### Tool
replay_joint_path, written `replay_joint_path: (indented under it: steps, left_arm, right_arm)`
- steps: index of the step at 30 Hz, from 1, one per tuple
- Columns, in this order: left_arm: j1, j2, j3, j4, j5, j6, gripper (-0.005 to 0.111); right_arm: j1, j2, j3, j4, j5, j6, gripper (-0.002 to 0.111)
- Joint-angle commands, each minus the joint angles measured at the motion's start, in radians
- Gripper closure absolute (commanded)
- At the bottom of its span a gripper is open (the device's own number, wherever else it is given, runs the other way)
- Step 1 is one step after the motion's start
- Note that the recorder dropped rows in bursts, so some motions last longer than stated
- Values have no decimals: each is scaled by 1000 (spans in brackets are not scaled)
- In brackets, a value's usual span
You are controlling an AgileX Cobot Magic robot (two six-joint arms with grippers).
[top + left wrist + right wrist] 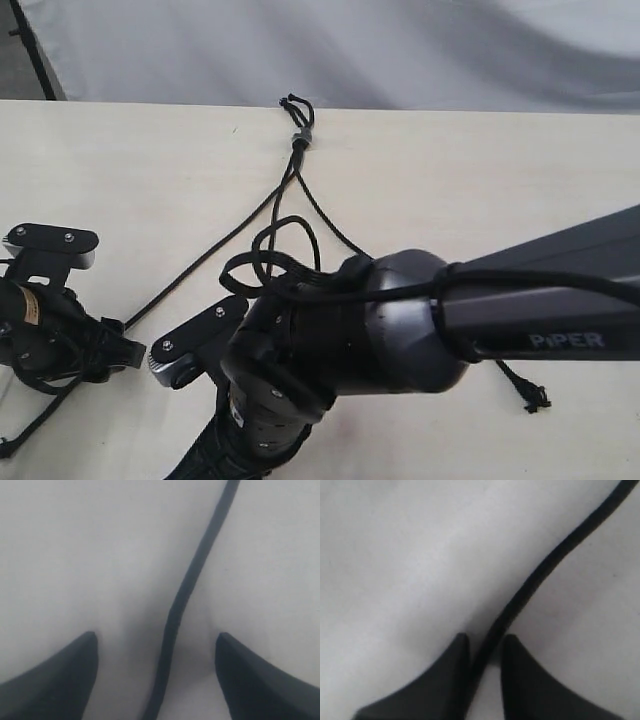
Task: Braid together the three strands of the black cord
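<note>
Braid not begun, by my reading: three strands (215, 245) of black cord (294, 160) splay loose from grey-banded knot (299, 137) at table's (480, 170) far edge. No crossings seen, though right arm hides middle. Long axis runs far edge to near, tips fanning left and right. My left gripper (156, 637) gapes wide, strand lying between jaws. Right gripper (484, 642) narrowed round another strand. Pinched or not, I cannot tell.
</note>
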Motion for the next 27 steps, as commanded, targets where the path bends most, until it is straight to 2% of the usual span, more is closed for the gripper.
replay_joint_path:
  steps: [1, 6, 10, 16, 19, 22, 27]
  left_arm:
    - [3, 1, 7, -2, 5, -7, 43]
    - [3, 1, 7, -2, 7, -7, 43]
    - [3, 1, 7, -2, 11, -7, 43]
    - [3, 1, 7, -2, 16, -7, 43]
    - [3, 1, 7, -2, 14, -7, 43]
    - [3, 1, 7, -2, 14, -7, 43]
    - [3, 1, 7, -2, 12, -7, 43]
  right_arm:
    - [2, -3, -7, -9, 27, -81, 108]
    - [-17, -112, -60, -224, 171, -39, 108]
    - [-156, -159, -64, -388, 215, 14, 109]
    - [-467, -97, -64, -393, 181, 16, 109]
    - [-580, -56, -64, -363, 119, 15, 109]
    - [-629, -20, -64, -343, 125, 1, 109]
    - [-636, 37, -62, -343, 155, -41, 109]
